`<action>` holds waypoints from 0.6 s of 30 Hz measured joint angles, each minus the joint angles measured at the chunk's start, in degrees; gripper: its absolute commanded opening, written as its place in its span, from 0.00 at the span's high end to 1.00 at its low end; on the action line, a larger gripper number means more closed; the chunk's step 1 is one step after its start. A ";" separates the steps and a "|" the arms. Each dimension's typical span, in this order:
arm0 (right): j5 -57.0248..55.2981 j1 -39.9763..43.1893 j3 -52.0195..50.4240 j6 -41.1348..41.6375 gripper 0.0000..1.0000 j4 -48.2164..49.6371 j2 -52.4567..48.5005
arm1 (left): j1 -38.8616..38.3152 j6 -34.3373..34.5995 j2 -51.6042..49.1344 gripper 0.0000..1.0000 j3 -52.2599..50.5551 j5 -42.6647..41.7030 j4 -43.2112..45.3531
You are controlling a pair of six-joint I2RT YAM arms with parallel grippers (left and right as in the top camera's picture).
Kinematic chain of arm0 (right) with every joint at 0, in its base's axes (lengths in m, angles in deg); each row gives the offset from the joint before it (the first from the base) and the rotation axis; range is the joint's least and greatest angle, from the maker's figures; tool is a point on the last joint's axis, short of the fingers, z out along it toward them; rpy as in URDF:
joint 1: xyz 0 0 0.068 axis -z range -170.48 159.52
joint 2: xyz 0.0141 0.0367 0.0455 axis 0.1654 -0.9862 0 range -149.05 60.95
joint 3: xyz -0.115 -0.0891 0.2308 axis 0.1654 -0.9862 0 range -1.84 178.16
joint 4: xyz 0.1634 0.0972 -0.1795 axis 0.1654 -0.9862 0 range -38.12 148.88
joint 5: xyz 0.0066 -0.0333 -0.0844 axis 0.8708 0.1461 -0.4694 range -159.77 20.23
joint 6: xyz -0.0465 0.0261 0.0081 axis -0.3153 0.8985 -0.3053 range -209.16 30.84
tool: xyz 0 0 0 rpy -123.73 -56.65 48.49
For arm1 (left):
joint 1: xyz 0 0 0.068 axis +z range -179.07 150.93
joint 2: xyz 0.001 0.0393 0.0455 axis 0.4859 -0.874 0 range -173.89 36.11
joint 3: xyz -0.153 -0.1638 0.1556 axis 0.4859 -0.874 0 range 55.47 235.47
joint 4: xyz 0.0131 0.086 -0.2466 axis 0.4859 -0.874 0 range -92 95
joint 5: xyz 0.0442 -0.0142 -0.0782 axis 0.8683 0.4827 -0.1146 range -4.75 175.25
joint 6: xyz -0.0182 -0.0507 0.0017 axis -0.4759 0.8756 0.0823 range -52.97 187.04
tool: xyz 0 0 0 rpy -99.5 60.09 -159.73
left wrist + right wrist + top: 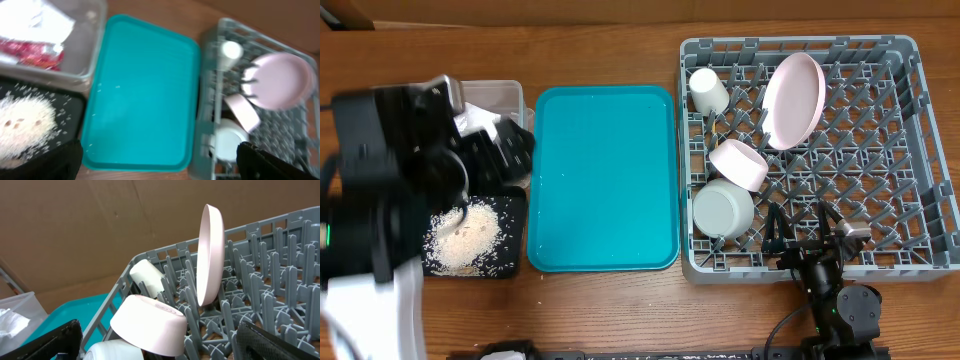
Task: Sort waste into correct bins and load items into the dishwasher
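1. Left tool [160, 160]: released. We see its 2 fingers spread wide at the lower corners of the left wrist view, with nothing between them. In the overhead view the left arm is blurred above the clear tub [505, 95].
2. Right tool [807, 232]: released. Its 2 fingers stand apart above the near edge of the grey rack [850, 45] and grasp nothing.
3. Waste: the red wrapper [32, 52] and the white napkin [35, 20] lie inside the clear tub. The rice [465, 235] is heaped in the black tray [516, 210], with loose grains scattered around the heap. The black tray sits just beside the tub, on its near side.
4. Teal tray [603, 180]: it rests on the wooden surface [620, 310], between the 2 bins and the rack. A few grains show on it.
5. Rack load: the pink plate [794, 98] stands on edge among the pegs. The cream cup [708, 90] lies tilted in the far left corner. The pink bowl [740, 165] sits tilted, bottom up, beside the grey-green bowl [722, 208], which occupies the near left corner.
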 measured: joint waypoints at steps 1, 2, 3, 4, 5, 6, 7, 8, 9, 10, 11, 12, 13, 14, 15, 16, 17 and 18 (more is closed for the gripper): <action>0.02 0.00 0.00 -0.02 0.00 -0.02 0.00 | -1.27 0.00 1.79 0.00 0.00 0.04 0.00; 0.00 0.00 0.00 -0.02 0.00 -0.02 0.00 | -2.45 0.00 3.61 0.00 0.00 0.07 0.00; 0.02 0.00 0.00 -0.02 0.00 -0.02 0.00 | -3.21 -0.02 5.18 0.00 0.00 0.26 -0.02; 0.02 0.00 0.00 -0.04 0.00 0.00 0.00 | -3.61 -0.02 6.75 0.00 -0.07 0.83 0.00; 0.00 0.00 0.00 -0.02 0.00 0.00 0.00 | -3.65 -0.04 7.98 0.00 -0.17 1.40 -0.02; 0.02 0.00 0.00 -0.02 0.00 0.02 0.00 | -3.65 -0.04 9.29 0.00 -0.48 2.03 0.02; 0.02 0.00 0.00 -0.02 0.00 0.00 0.00 | -3.65 -0.07 10.73 0.00 -1.07 2.67 0.02; 0.02 0.00 0.00 0.00 0.00 0.00 0.00 | -3.65 -0.15 12.48 0.00 -2.14 3.26 0.02; 0.02 0.00 0.00 0.00 0.00 0.00 0.00 | -3.65 -0.17 13.62 0.00 -2.99 3.50 0.07; 0.00 0.00 0.00 -0.02 0.00 0.02 0.00 | -3.65 -0.15 15.15 0.00 -4.57 3.82 1.07; 0.02 0.00 0.00 0.00 0.00 -0.02 0.00 | -3.65 -0.15 16.57 0.00 -6.38 4.02 2.49; 0.02 0.00 0.00 0.00 0.00 0.04 0.00 | -3.65 -0.17 18.38 0.00 -9.03 4.24 4.48; 0.00 0.00 0.00 0.00 0.00 0.00 0.00 | -3.65 -0.13 19.93 0.00 -11.47 4.44 6.40; 0.00 0.00 0.00 0.00 0.00 0.00 0.00 | -3.65 -0.11 21.40 0.00 -13.99 4.59 8.83; 0.00 0.00 0.00 -0.04 0.00 -0.02 0.00 | -3.65 0.09 23.37 0.00 -17.57 4.70 12.20; 0.02 0.00 0.00 -0.02 0.00 0.00 0.00 | -3.65 0.42 25.46 0.00 -21.62 4.83 16.85; 0.00 0.00 0.00 -0.04 0.00 -0.07 0.00 | -3.65 0.68 26.91 0.00 -24.65 4.87 20.39; 0.04 0.00 0.00 0.00 0.00 -0.04 0.00 | -3.65 0.96 28.59 0.00 -28.20 4.96 24.68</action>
